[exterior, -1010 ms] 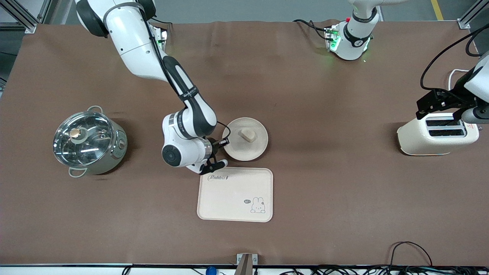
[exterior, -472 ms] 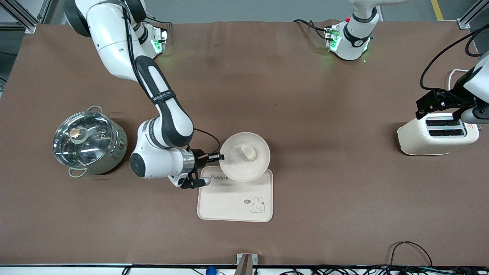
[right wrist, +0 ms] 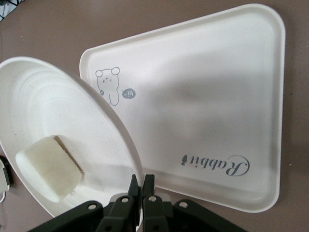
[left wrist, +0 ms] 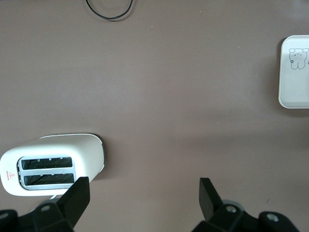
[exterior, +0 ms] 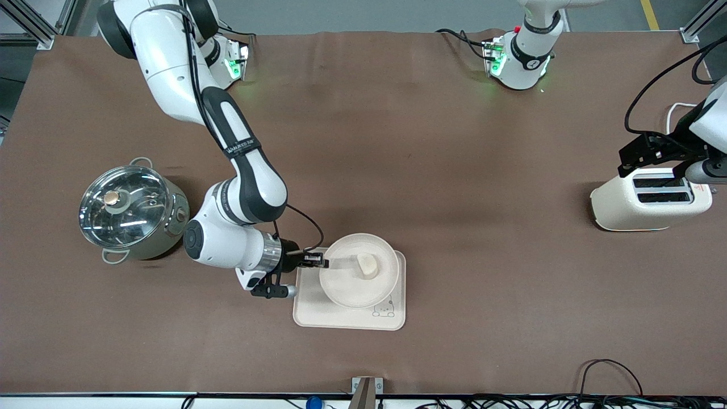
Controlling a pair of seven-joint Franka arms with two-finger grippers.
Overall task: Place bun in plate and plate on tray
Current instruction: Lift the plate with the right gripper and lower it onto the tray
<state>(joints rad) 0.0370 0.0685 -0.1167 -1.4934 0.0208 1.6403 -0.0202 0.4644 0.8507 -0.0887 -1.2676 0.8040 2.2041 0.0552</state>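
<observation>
Now the right claw [exterior: 319,261] is pinched tight on the rim of the plate [exterior: 346,287], holding it in the air over the tray [exterior: 349,319]. Inside the plate lies the bun [exterior: 367,266]. Out toward the right arm's end of the tabletop [exterior: 454,142] stands a lidded pot [exterior: 132,209]. At the other end the left claw [left wrist: 145,193] waits spread wide, over the tabletop by the toaster [exterior: 650,201].
</observation>
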